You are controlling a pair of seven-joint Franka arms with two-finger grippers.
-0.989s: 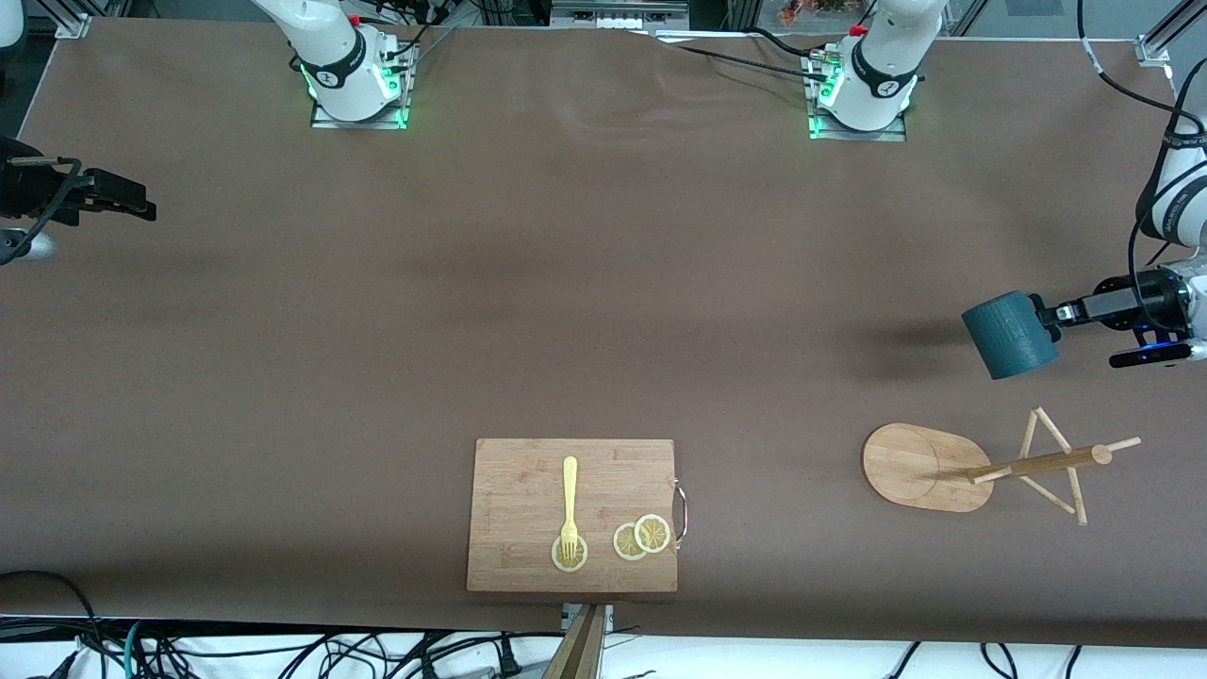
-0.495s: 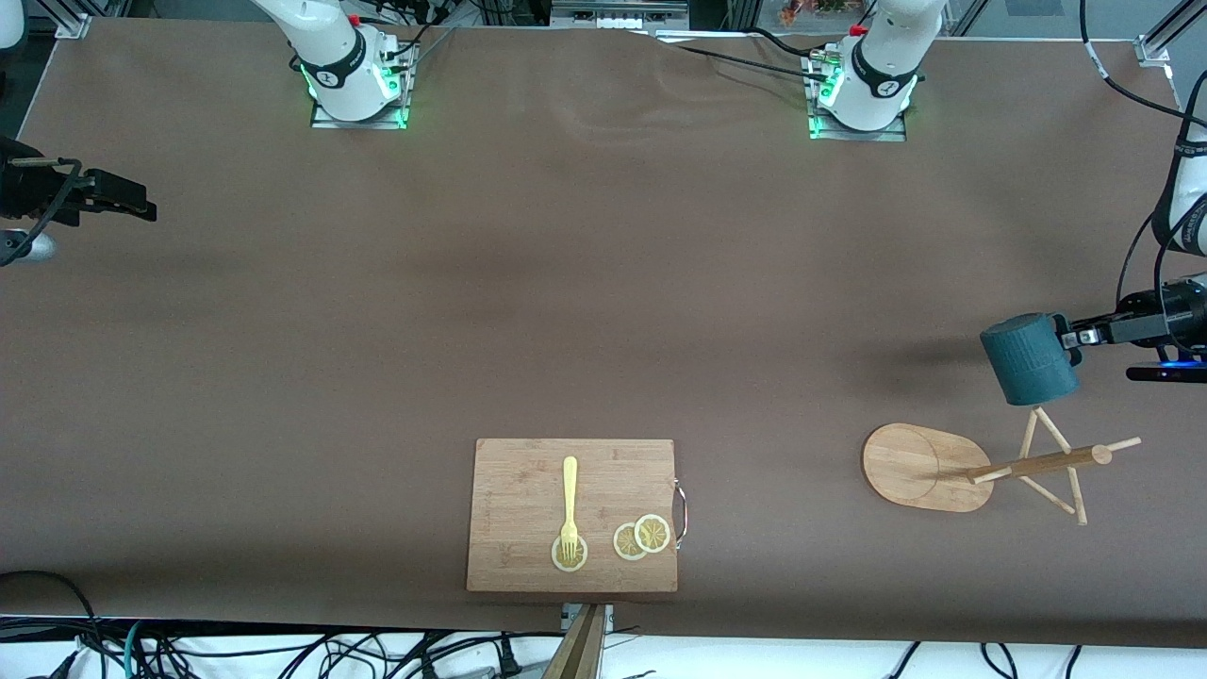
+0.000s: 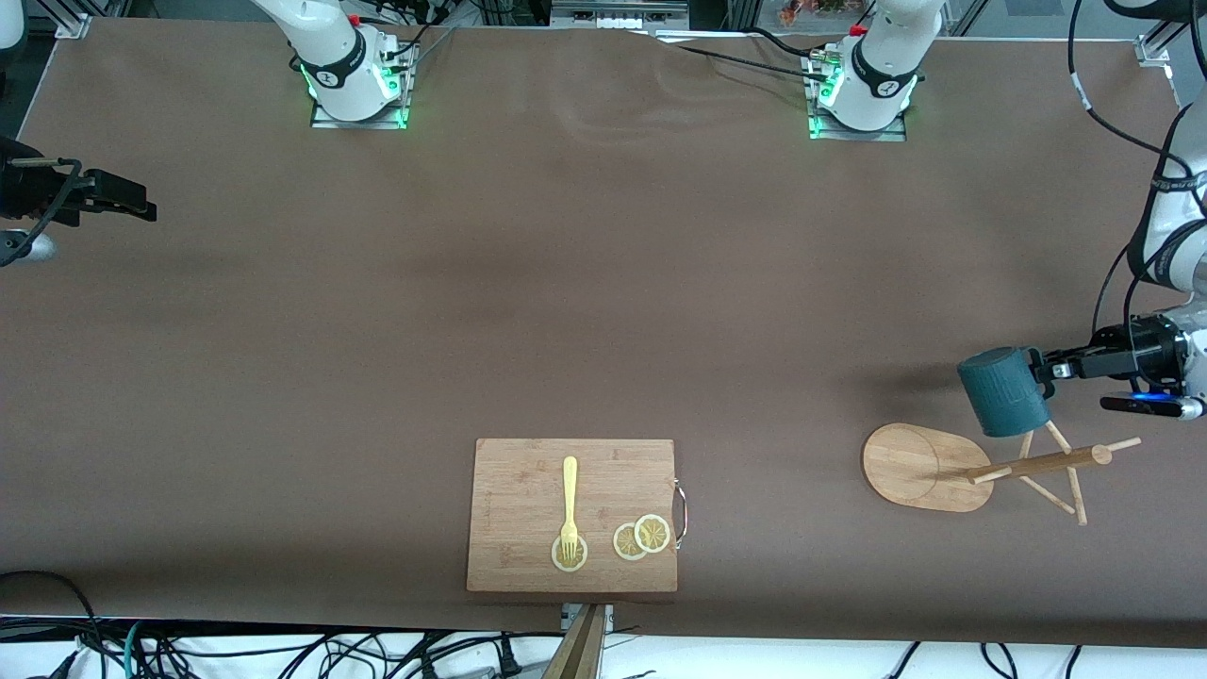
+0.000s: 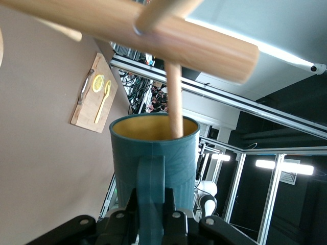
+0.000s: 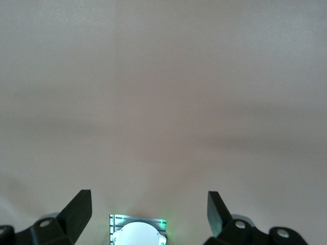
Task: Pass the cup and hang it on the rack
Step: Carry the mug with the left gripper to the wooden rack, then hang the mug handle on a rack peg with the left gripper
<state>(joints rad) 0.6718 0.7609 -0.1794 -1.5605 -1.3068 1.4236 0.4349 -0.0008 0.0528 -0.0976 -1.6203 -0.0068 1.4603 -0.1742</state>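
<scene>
- The right gripper (image 3: 141,203), at about nine o'clock of the front view, waited at the right arm's end of the table with its fingers (image 5: 76,209) spread wide and nothing between them.
- At six o'clock lay the cutting board (image 3: 528,490), bearing a fork (image 3: 570,505) and lemon slices (image 3: 641,538), untouched.
- At about four o'clock stood the rack (image 3: 929,467), at the left arm's end.
- The cup (image 3: 1004,391), at three to four o'clock, had dropped and shifted back over the rack within the last second; a peg (image 4: 174,102) now ran to its mouth, whether inside was unclear.
- The left gripper (image 3: 1047,368) had stayed clamped on the cup's handle (image 4: 150,194). Judged from this, the pass was done and hanging was under way, though the handle was not yet on a peg.
</scene>
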